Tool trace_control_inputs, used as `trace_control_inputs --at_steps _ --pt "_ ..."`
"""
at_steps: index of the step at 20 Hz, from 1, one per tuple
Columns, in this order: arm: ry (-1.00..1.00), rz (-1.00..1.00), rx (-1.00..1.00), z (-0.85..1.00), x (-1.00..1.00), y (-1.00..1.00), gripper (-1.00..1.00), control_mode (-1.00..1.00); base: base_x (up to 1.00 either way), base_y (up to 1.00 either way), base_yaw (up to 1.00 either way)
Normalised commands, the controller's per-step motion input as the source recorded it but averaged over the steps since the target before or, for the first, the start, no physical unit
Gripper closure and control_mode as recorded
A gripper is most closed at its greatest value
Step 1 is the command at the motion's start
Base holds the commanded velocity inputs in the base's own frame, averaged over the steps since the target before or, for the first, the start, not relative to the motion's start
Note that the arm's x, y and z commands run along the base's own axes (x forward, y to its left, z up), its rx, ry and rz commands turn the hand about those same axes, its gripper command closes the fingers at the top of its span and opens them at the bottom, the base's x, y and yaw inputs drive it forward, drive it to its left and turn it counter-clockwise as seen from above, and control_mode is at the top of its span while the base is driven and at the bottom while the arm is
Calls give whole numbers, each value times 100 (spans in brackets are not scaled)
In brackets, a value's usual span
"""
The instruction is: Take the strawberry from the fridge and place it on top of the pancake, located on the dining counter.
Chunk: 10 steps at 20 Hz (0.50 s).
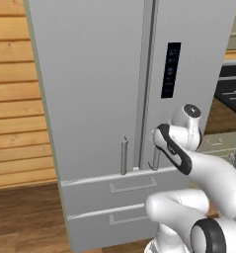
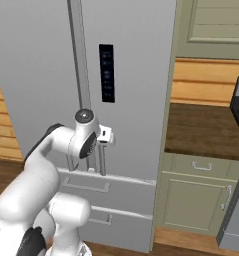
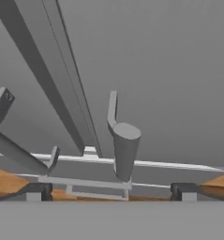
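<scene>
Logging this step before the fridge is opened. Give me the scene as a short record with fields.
fridge: both upper doors shut, two lower drawers shut
right door handle: vertical bar, upper end in front of the hand, between the fingers, not gripped
left door handle: untouched
gripper: fingers wide open, aimed at the right handle's upper end
display panel: dark strip on the right door
side counter: brown top, olive cabinets, right of the fridge
strawberry: not yet visible, doors closed

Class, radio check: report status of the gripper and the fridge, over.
Gripper open, fingers either side of the right door handle, not gripping. Fridge doors shut. Strawberry unseen behind them.
</scene>
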Motion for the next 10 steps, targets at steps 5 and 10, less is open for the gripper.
trace_control_inputs --at_steps 5,10 --pt "2 0 -1 -26 35 -4 -100 -100 0 0 0" --pt "-2 0 -1 -16 27 0 -100 -100 0 0 0"
